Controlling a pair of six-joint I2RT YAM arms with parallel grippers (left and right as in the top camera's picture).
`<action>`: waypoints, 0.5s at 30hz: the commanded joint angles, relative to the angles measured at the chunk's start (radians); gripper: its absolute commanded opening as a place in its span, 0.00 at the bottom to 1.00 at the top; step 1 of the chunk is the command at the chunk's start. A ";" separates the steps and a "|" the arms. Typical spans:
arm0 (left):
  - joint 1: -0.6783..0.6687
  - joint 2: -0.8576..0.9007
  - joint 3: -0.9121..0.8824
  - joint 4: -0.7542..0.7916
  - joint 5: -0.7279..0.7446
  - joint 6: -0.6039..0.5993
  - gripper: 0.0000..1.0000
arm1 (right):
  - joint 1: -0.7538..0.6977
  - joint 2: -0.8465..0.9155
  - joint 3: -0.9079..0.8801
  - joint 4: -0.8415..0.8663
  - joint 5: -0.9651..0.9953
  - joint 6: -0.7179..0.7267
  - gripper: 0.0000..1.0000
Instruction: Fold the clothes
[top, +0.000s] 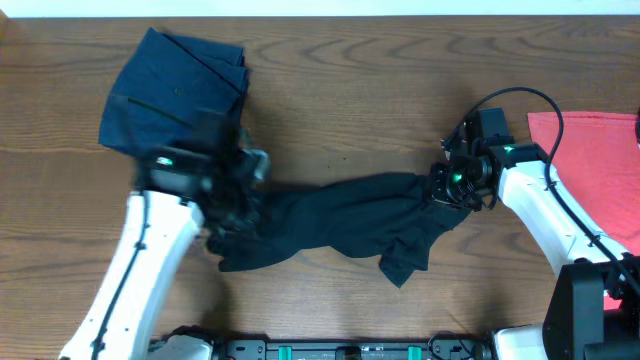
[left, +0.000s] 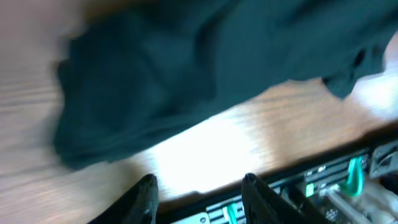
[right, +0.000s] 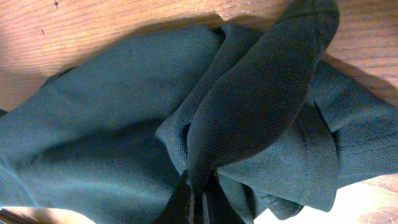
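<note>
No text, label, brand, number or sign can be read in any of the three views. Nothing legible is seen on the dark garment (top: 350, 215), on the folded navy-blue garment (top: 175, 90) or on the coral-red garment (top: 590, 160). The left wrist view is too blurred for any fine marking to be made out.
</note>
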 joint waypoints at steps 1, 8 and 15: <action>-0.047 0.000 -0.134 0.066 -0.025 -0.107 0.47 | -0.010 -0.021 0.000 -0.004 -0.005 -0.020 0.01; -0.052 0.000 -0.319 0.303 -0.090 -0.181 0.57 | -0.010 -0.021 0.000 -0.003 -0.005 -0.020 0.01; -0.051 0.001 -0.436 0.481 -0.198 -0.197 0.49 | -0.010 -0.021 0.000 -0.005 -0.005 -0.020 0.01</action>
